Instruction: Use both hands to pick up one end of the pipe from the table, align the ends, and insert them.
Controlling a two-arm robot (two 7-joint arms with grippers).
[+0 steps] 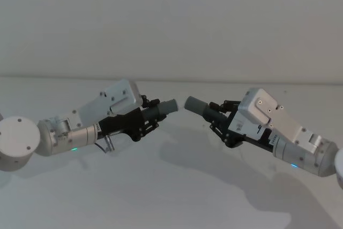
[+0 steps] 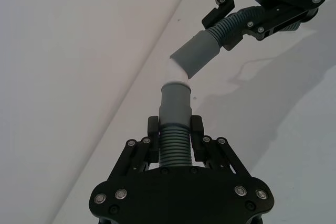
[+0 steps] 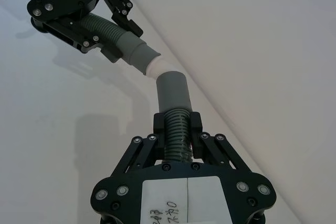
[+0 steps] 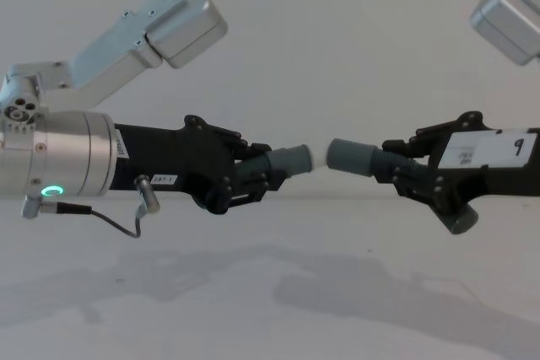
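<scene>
Both grippers hold grey pipe pieces in the air above the table (image 1: 171, 202). My left gripper (image 1: 147, 117) (image 2: 175, 142) (image 4: 253, 176) is shut on a ribbed section, and its smooth cuff (image 1: 169, 106) (image 2: 176, 103) with a white tip (image 2: 176, 85) (image 4: 314, 158) points right. My right gripper (image 1: 218, 115) (image 3: 177, 129) (image 4: 403, 170) is shut on the other ribbed section, its cuff (image 1: 195, 104) (image 3: 173, 90) (image 4: 353, 156) pointing left. The two ends face each other, a small gap apart in the chest view. In the wrist views they meet at an angle.
The white table runs back to a pale wall (image 1: 171, 25). Shadows of both arms fall on the surface below them. A thin cable (image 4: 118, 223) hangs under the left wrist.
</scene>
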